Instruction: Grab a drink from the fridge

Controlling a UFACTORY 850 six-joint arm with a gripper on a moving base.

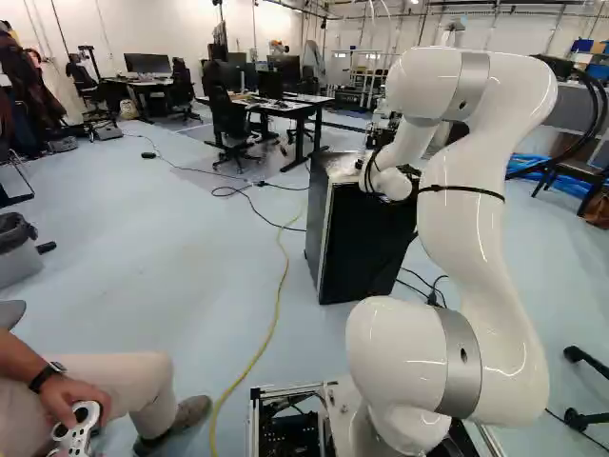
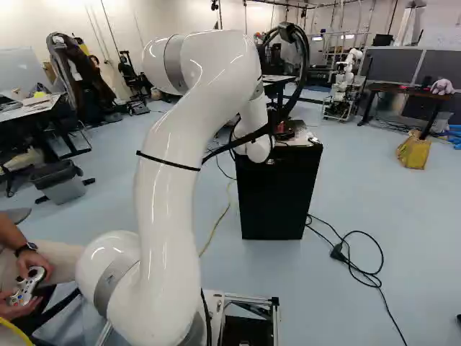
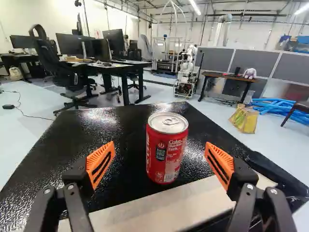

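Can point(image 3: 165, 155) upright on fridge point(image 3: 113, 128) top, 12 o'clock of gripper point(image 3: 160, 157). Jaws wide, nothing gripped. Probably full: some heft, slick, thin walls could dent. Pinch mid-height at 9 and 3 o'clock, moderate squeeze.

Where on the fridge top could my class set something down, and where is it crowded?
Bare: the fridge top beyond the can, and its stretch toward the office chair. Crowded: around the can, inside the open claw, and by the dark fitting.
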